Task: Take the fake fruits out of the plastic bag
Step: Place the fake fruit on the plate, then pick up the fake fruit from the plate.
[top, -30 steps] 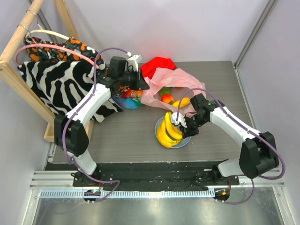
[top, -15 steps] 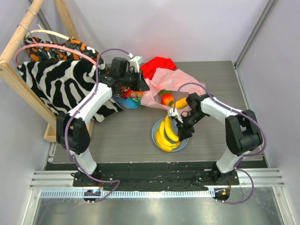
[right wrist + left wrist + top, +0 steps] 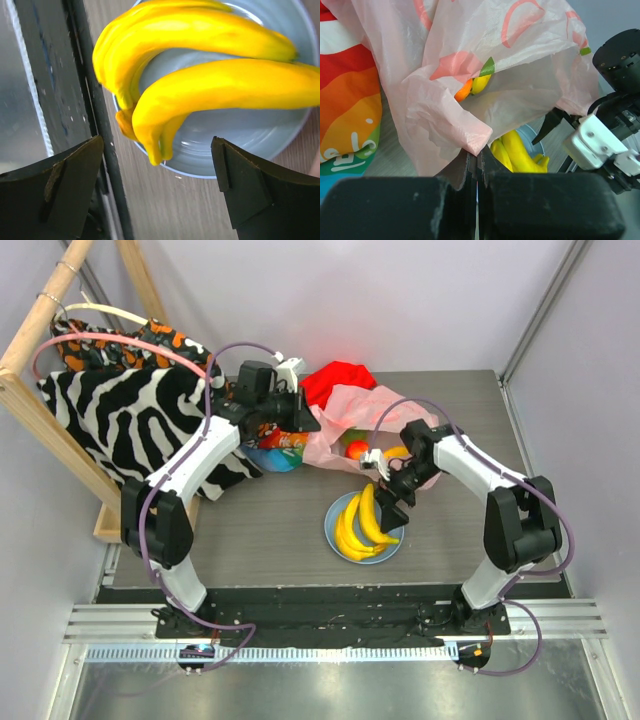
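The yellow banana bunch lies on the light-blue plate. Just above its far end hangs my right gripper, open, with nothing between its fingers. The pink plastic bag lies behind the plate with its mouth toward it. My left gripper is shut on the bag's rim and holds it up. Inside the bag sit an orange-red fruit and a yellow-green one.
A rainbow-striped cloth lies under the bag's left side, and a red cloth behind it. A zebra-print cloth hangs on a wooden rack at the left. The table's black front rail runs beside the plate.
My right gripper has opened and let go of the banana bunch, which now lies flat on the plate. The gripper has drawn back toward the bag. The left gripper has kept still.
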Action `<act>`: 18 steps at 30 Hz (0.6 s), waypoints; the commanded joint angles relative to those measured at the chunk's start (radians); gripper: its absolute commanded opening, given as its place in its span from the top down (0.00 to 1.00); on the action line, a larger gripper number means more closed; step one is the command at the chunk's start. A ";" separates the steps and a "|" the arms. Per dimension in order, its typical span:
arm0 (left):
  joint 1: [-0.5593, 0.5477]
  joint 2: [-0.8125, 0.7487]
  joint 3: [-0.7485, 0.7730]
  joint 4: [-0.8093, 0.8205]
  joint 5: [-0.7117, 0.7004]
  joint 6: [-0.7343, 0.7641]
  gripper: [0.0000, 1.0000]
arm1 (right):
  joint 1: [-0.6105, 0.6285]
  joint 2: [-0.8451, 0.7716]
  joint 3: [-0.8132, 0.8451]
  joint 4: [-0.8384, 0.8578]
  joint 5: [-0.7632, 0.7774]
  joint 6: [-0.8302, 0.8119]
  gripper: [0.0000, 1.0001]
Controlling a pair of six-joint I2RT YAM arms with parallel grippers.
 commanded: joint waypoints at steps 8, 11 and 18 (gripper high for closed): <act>-0.001 -0.049 0.003 0.049 -0.038 -0.054 0.98 | 0.052 -0.031 -0.035 0.286 0.215 0.655 0.01; -0.001 -0.058 -0.003 0.052 -0.038 -0.055 0.98 | 0.072 -0.013 -0.035 0.288 0.191 0.694 0.01; -0.001 -0.080 -0.015 0.043 -0.049 -0.038 0.98 | 0.144 0.055 0.021 0.312 0.163 0.721 0.33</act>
